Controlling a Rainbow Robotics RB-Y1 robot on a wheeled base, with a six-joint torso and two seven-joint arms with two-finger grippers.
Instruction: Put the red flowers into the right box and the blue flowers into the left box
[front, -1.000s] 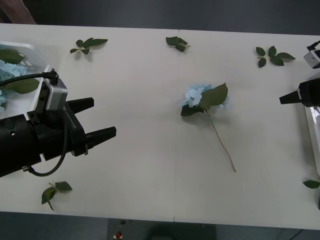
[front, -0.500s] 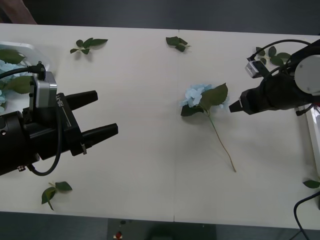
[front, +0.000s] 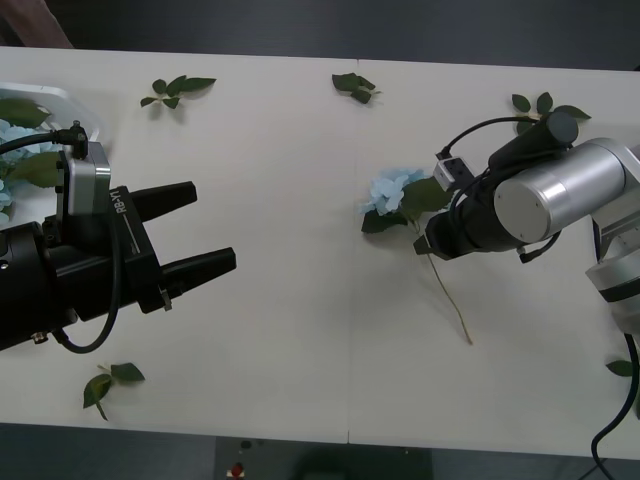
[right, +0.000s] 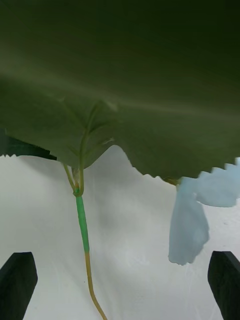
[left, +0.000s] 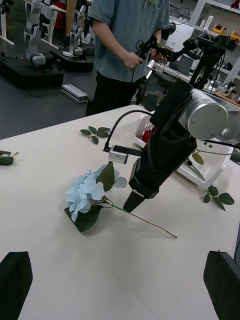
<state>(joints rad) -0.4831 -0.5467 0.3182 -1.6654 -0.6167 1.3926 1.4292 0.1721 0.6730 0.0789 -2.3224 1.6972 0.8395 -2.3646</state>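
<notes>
In the front view, our right gripper hovers low over the one blue flower lying mid-table. Its tip sits right at the top of the stem, just behind the broad leaf, with the pale head a little beyond it toward our left and farther from us. The stem's long axis runs from the head back toward us and slightly to our right, passing under the gripper. Our left gripper hangs well apart on the other side, fingers spread wide with nothing between them, pointing at the flower. Behind it, the left box shows its rim and already holds blue heads. The right arm is plainly the nearer one.

In the right wrist view, our right fingers stand wide at both corners, empty. The stem runs between them, lengthwise along the reach and not across the gap, closer to one finger, with the leaf close above and a pale petal beside the other finger.

In the left wrist view, the right gripper angles down, its tip touching or nearly touching the stem just behind the head. The right box sits beyond it; we judge a grasp there is next.
</notes>
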